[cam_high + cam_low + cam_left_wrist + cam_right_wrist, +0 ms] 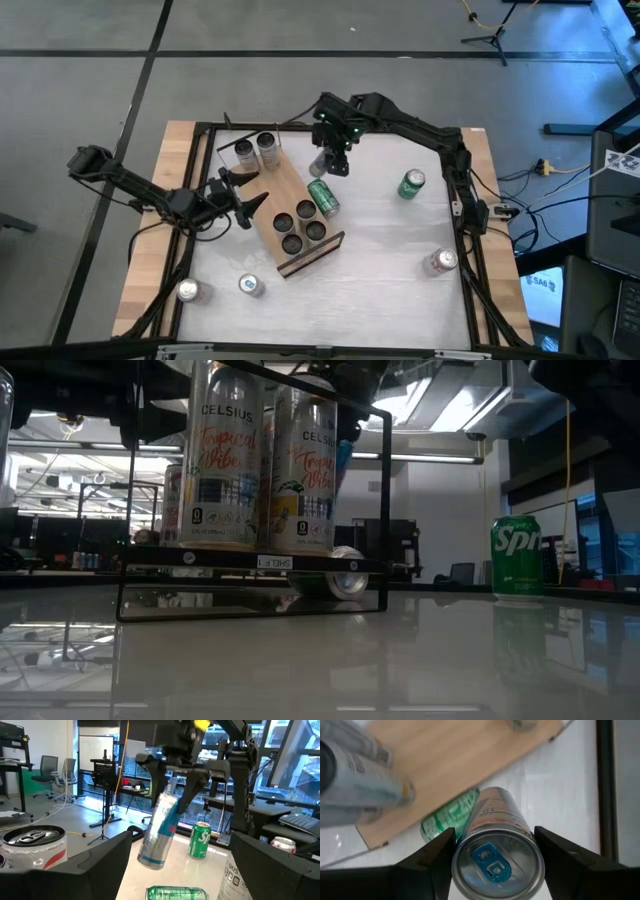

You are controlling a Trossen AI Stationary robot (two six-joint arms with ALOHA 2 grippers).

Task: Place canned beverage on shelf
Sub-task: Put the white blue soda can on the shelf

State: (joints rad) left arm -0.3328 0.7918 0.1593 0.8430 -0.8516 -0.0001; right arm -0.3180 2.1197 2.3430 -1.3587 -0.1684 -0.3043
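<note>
We hold a slim silver-and-blue can (159, 831) in our right claw (331, 160), which pinches it by the upper wall just under the rim, so the body hangs free below and can be lowered onto the shelf (292, 212) without the fingers fouling its neighbours. The can is off the desk (400, 270), in the air near the shelf's bare middle stretch and above a green can (323, 197) that lies on its side against the shelf's edge. Its long axis runs close to vertical but is clearly tilted: the lid (497, 865) faces up toward the wrist, and the base swings out to one side, as the left wrist view shows. We judge it needs to be brought upright before it is set down. The shelf already carries two tall cans (257, 150) at its far end and four dark-topped ones (301, 225) at its near end, which leaves the middle open. Our left claw (243, 198) waits beside the shelf, fingers spread and holding nothing.
</note>
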